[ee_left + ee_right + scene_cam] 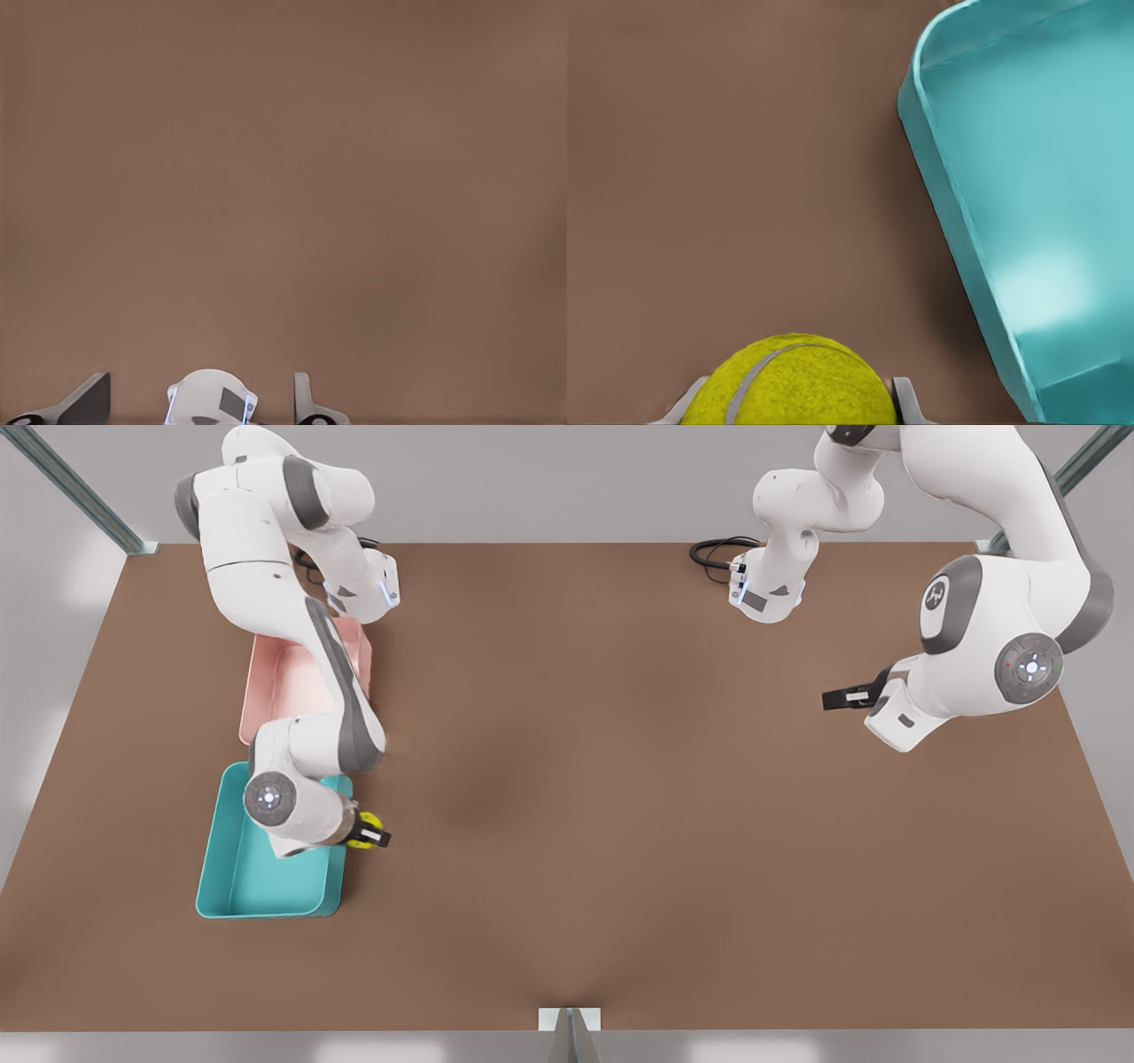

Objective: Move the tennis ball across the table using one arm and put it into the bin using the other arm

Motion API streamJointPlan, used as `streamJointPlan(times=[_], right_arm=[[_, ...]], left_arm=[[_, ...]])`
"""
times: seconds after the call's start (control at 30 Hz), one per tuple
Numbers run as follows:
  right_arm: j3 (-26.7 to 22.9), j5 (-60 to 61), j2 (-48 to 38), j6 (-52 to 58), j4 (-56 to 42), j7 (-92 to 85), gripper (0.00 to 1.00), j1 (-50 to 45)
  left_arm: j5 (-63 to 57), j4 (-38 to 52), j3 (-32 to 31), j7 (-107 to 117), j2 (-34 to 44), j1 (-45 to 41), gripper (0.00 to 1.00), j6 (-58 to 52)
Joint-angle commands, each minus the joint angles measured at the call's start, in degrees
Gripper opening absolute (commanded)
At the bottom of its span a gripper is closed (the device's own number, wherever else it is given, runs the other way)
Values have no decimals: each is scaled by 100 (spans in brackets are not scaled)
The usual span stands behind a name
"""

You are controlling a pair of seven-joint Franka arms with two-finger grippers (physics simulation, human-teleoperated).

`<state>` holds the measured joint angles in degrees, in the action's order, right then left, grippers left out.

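I have the right gripper (372, 835) clamped on the tennis ball (365, 829) just beside the teal bin (232, 886) (not yet over it), so next I'd carry it above the bin and release, while the left gripper (840, 699) waits well apart, fingers spread.

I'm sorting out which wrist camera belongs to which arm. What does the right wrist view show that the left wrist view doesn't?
The right wrist view has the tennis ball held between the right gripper's fingers, beside the teal bin. The left wrist view has the left gripper open over bare surface, with a white arm base beyond it. Both look onto the brown table.
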<state>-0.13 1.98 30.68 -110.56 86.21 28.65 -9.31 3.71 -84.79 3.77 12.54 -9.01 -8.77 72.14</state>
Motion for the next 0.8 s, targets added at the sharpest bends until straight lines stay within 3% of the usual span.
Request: streamJointPlan(times=[0.0, 0.17, 0.2, 0.33, 0.43, 0.53, 0.57, 0.67, 0.77], right_arm=[[-5, -558, -115, 1124, -8, -3840, 73, 438], [4, -893, 544, 861, -52, -4175, 73, 1098], [4, -849, 615, 852, -52, -4166, 100, 1089], [4, -673, 667, 878, -69, -4096, 100, 1089], [22, -400, 632, 2335, -1079, -3218, 100, 834], [-31, -523, -44, 4296, -2415, -2689, 100, 597], [21, -655, -525, 4350, -2346, -2733, 100, 536], [4, -146, -2091, 4157, -791, -2707, 100, 737], [4, -137, -2426, 3901, -333, -2672, 100, 737]], left_arm=[[-11, 6, 1, 11, 5, -2, 100, -7], [-11, 138, 10, 20, -74, 24, 100, -7], [-2, 130, 1, 29, -74, 24, 100, -24], [-2, 130, 1, 29, -118, 33, 100, -7], [-11, 138, 10, -6, -127, 42, 100, -7], [-2, 130, 10, -6, -127, 42, 100, -7], [-2, 138, 10, -6, -136, 42, 100, -7], [7, 129, 10, -6, -180, 94, 100, 2], [7, 130, 10, -6, -188, 95, 100, 2]])
